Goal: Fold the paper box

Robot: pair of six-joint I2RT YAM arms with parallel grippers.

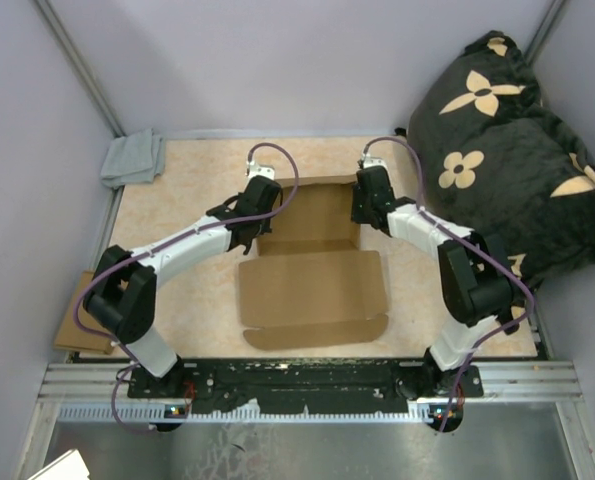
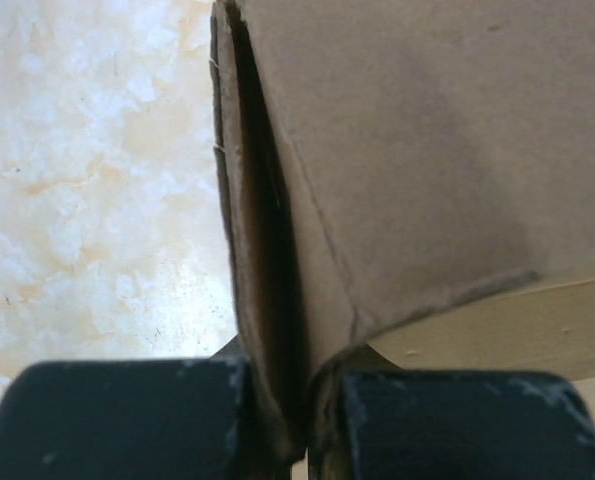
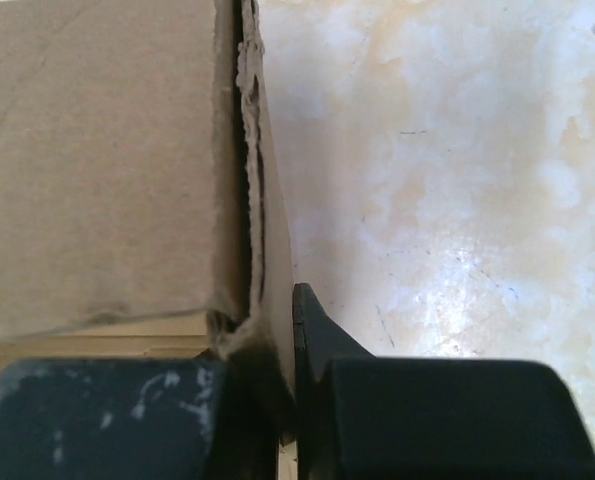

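Wall-forming, judged as the step in hand: both side walls of the paper box (image 1: 312, 285) raised and doubled over, not yet locked. Clamped tight on the left wall with the left gripper (image 1: 249, 222); seen from the left wrist, dark fingers (image 2: 127, 420) closed on a folded-over strip of cardboard, with a narrow dark gap between its two layers. Clamped likewise on the right wall with the right gripper (image 1: 365, 205); seen from the right wrist, fingers (image 3: 457, 420) shut on a doubled edge, ragged along its top.

Next, probably: pressing each doubled wall down and inward until seated against the base, then letting go and turning to the near lid panel. Calls for even pressure on both sides, lest the base skew or slide on the table (image 1: 177, 190).

Lying mid-table between the two arms. Plain brown cardboard; far half a shallow tray between the grippers, near half flat, a broad panel with a rounded flap along its near edge and small tabs at its corners. Hard to tell from above whether the far wall stands fully upright.
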